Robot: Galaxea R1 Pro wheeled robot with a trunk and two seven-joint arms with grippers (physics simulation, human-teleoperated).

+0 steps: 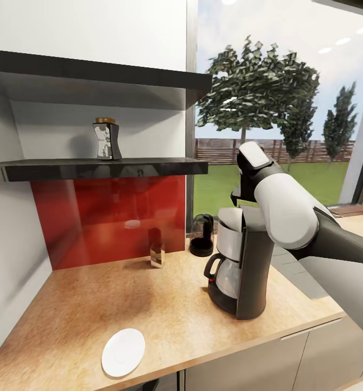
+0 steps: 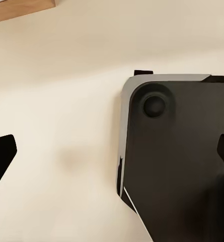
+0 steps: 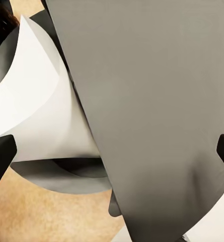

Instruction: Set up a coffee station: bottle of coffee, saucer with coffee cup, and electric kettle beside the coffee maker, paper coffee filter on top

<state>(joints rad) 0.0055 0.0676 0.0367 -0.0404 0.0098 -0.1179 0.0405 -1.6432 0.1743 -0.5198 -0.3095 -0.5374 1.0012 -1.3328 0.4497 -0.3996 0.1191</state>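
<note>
I judged the paper-filter step to be the one in hand. My right arm (image 1: 290,217) reached in over the coffee maker (image 1: 241,266), which stood on the wooden counter (image 1: 94,309) near its right end. In the right wrist view the paper coffee filter (image 3: 39,101) showed as a curled white sheet lying on the machine's grey top, and the right hand's fingertips (image 3: 1,156) sat at the two edges of the frame, spread wide with nothing between them, so I took the filter as already let go. The next move, I reckoned, called for lifting that arm clear without brushing the filter, then going for the bottle of coffee (image 1: 106,140), upright on the dark kitchen shelf (image 1: 149,168) above the red backsplash. The saucer (image 1: 123,352) lay white and flat near the counter's front edge, well apart from the machine. A dark kettle-like thing (image 1: 202,234) stood just behind the coffee maker. My left hand (image 2: 112,156) was spread too, holding nothing
</note>
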